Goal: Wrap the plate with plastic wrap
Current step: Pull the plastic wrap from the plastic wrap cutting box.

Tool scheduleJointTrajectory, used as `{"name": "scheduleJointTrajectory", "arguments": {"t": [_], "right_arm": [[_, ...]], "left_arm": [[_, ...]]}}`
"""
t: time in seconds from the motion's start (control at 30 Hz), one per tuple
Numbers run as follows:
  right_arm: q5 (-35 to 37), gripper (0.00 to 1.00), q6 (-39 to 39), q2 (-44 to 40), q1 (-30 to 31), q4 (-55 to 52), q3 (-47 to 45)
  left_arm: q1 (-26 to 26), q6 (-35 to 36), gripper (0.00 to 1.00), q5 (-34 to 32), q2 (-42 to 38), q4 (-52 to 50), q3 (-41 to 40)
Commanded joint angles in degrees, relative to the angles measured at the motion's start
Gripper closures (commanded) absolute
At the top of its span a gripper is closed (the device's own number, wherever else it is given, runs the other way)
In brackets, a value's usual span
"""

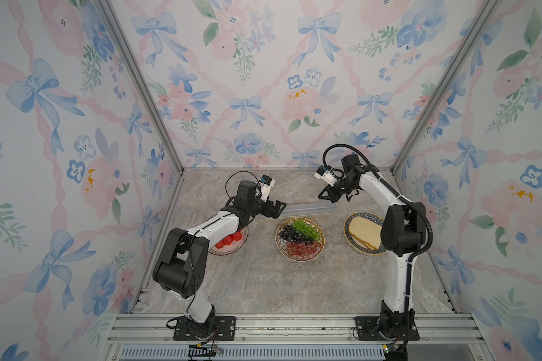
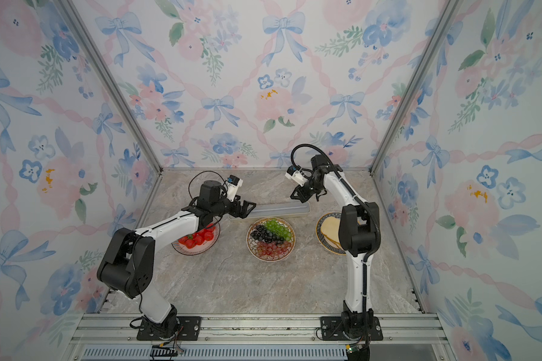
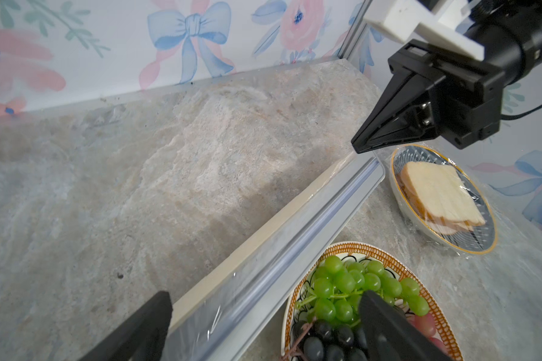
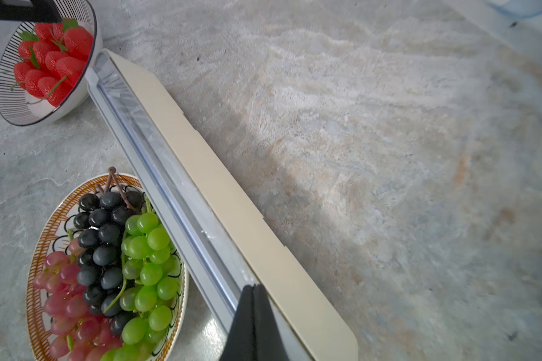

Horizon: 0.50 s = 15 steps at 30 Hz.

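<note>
Where behind box (image 1: 310,209), open tabletop (image 1: 294,184)

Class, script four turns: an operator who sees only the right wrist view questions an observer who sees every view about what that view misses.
Operator: Any dish besides the strawberries and grapes?
Observer: Yes, a bread plate, to the right of the grapes.
Operator: And the left gripper?
Observer: Open, its jaws in the air, well above the table.
</note>
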Motion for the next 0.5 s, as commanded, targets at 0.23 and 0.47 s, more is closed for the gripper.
{"name": "scheduleJointTrajectory", "arguments": {"t": [0.23,0.47], "right_arm": [[-0.3,1.0,2.2,-2.4,0.4,4.6,-1.4],[0.2,1.0,2.3,-2.4,0.4,4.4,-1.6]], "left_arm": [[-5.3,9.4,0.1,5.2,14.3,0.2,13.8],[-7.3,10.1,0.11,3.5,22.6,-0.6,21.2]]}}
